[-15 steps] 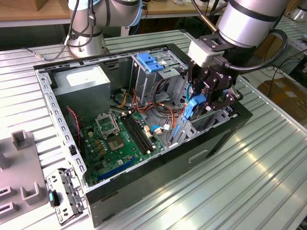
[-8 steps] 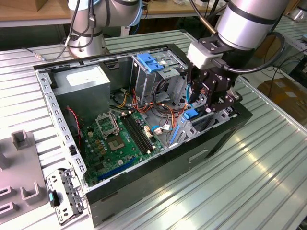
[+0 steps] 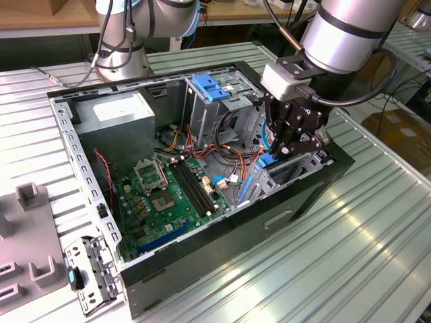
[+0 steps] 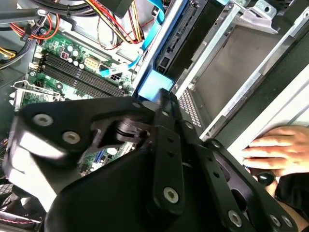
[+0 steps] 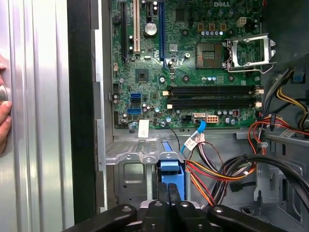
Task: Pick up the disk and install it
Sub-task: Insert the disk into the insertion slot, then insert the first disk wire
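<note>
The disk stands on edge in the metal drive bay at the exterior view's right end of the open computer case. Its dark body runs between bright blue rails, and its blue end tab faces my wrist. My gripper hangs straight over the bay with its black fingers drawn together on that tab. In the second wrist view the fingertip touches the tab's edge. The lower part of the disk is hidden inside the bay.
The green motherboard fills the case floor, with bundled red, yellow and orange cables beside the bay. A light-blue latch plate tops the rear cage. A person's hand rests on the ribbed metal table. A second arm's base stands behind.
</note>
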Robot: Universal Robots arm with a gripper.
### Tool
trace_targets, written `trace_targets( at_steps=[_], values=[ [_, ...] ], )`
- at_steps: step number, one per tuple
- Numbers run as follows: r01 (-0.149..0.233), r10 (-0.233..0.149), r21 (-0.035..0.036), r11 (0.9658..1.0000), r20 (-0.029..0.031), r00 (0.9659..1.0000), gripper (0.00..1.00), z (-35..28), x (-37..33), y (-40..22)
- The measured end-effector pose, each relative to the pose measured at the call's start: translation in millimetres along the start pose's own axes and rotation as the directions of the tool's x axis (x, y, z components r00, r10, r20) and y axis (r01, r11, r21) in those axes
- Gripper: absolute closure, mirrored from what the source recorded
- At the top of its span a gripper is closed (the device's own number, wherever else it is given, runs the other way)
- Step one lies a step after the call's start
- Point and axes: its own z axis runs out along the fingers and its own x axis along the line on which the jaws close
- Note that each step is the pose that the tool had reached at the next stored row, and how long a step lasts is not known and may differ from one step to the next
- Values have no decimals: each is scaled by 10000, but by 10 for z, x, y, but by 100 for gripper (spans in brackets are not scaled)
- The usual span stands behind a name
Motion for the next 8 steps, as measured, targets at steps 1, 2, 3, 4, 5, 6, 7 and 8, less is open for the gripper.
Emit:
trace_targets(
  at_steps=[1,2,3,4,5,6,7,8],
  values=[
    [0,0,0,10000,1,10000,89,1,0,0],
    [0,0,0,10000,2,10000,89,1,0,0],
    [0,0,0,10000,1,10000,89,1,0,0],
    [0,0,0,10000,2,10000,89,1,0,0],
    [0,0,0,10000,2,10000,89,1,0,0],
    [0,0,0,10000,2,10000,89,1,-1,0],
    [0,0,0,10000,2,10000,89,1,-2,0],
    [0,0,0,10000,1,10000,89,1,-4,0]
  ],
)
